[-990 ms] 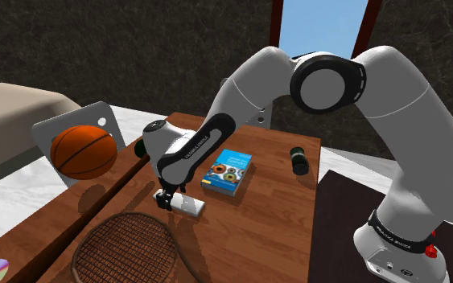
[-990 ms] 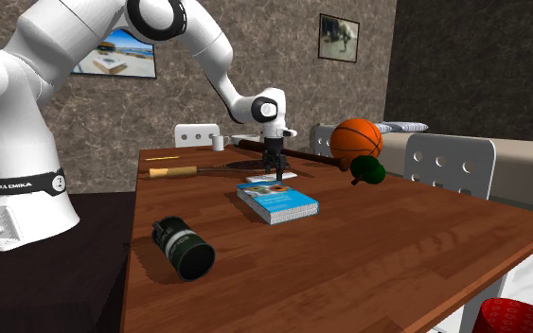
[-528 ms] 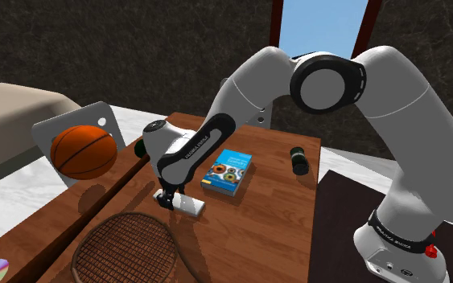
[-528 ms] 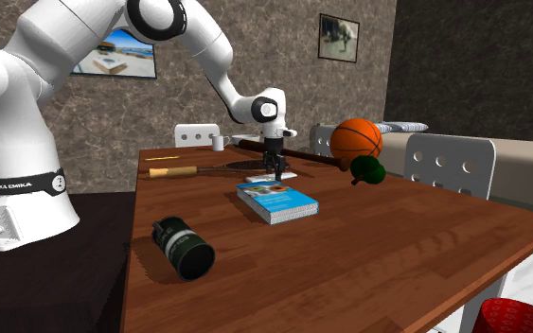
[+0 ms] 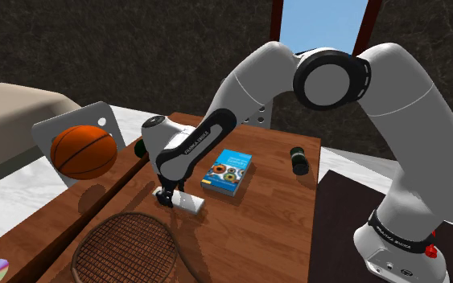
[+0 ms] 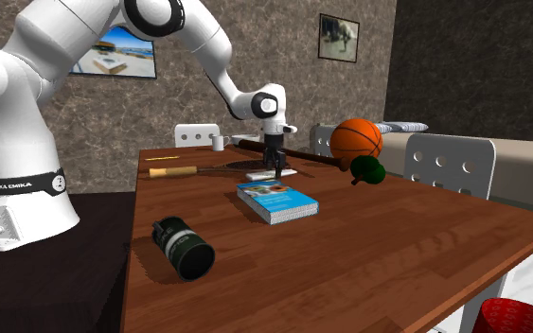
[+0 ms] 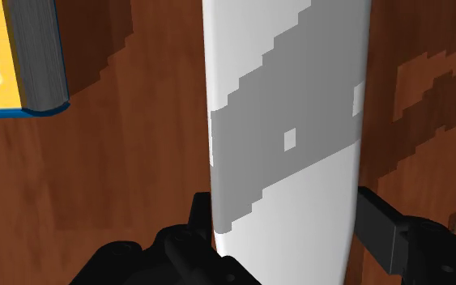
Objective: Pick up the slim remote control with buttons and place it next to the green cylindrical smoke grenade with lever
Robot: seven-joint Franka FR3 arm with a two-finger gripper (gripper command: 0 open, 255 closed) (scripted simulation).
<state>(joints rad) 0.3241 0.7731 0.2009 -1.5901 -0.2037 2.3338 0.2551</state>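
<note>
Scanning the shoulder view from its left: orange basketball [image 5: 84,150], then a racket [image 5: 124,249] head flat on the wooden table [image 5: 273,225]. Gripper [image 5: 167,201] sits low at the left end of the white-and-grey remote [image 5: 194,206], straddling it. Clamped or merely apart: cannot tell. Remote lies flat on the table. Blue book [image 5: 227,170] is just beside it. Dark green grenade [image 5: 298,160] lies on its side, well apart, towards the right edge.

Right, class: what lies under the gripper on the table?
A white remote lies flat on the wooden table, between the gripper's open fingers. The wood directly beneath the remote is covered.
</note>
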